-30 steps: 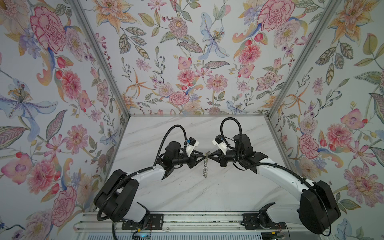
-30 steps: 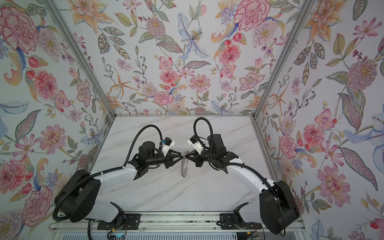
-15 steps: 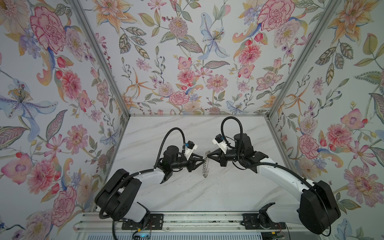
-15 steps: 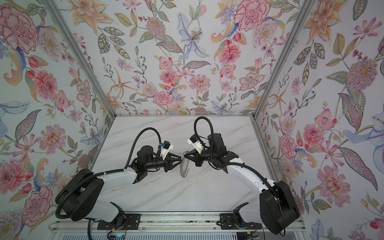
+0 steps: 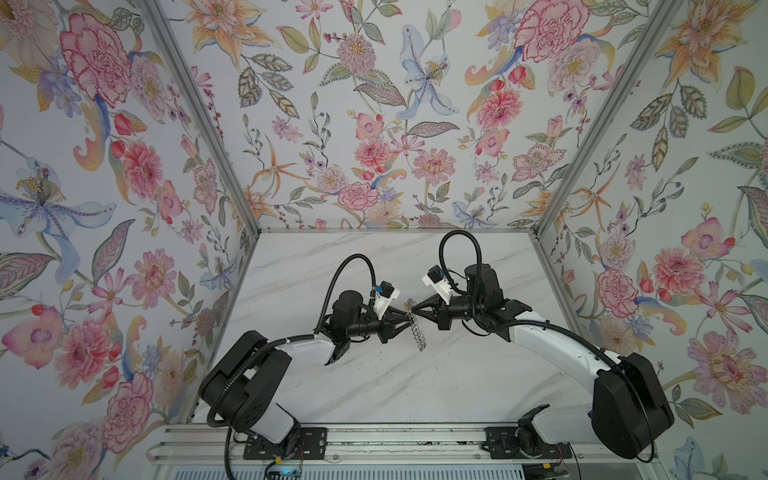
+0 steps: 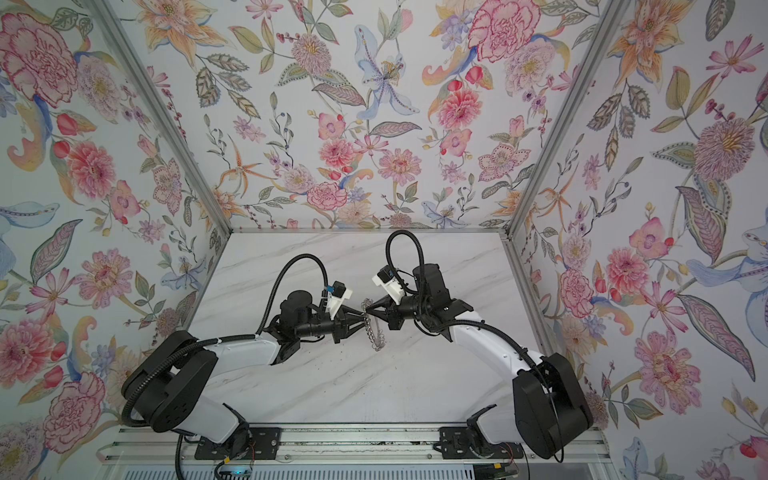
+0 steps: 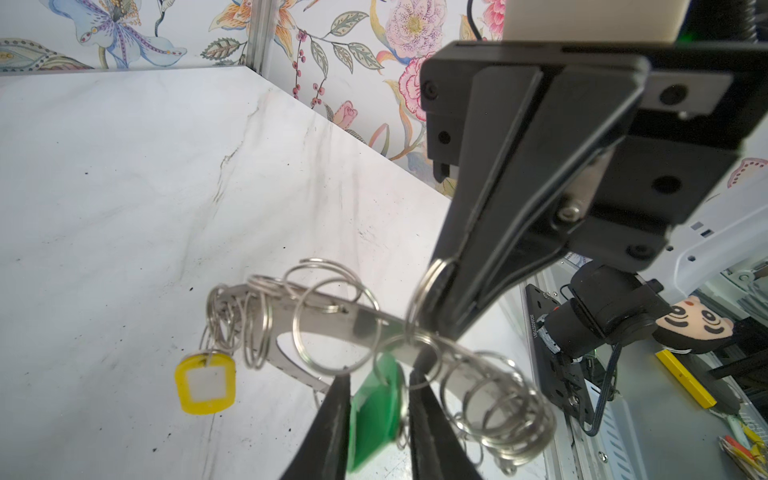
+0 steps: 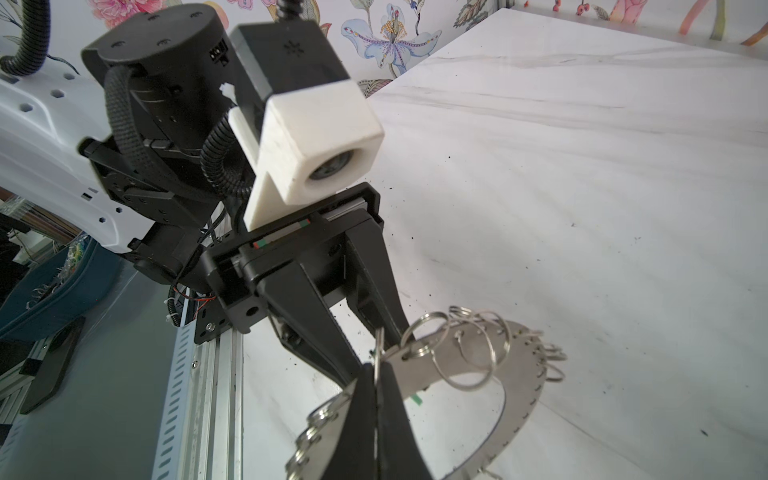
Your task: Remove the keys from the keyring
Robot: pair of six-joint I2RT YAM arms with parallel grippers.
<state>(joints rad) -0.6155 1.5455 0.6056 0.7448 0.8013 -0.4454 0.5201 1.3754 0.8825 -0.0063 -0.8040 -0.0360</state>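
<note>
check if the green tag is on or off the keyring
On: in the left wrist view the green tag hangs from the looped rim of the keyring, not lying loose on the table.

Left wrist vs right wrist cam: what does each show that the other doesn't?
Left wrist only: the yellow tag hanging from a loop, and the green tag face-on between the fingers of the left gripper, contact unclear. Right wrist only: the left arm's wrist camera; of green, just a sliver. Both: the keyring, clamped by the shut right gripper.
</note>
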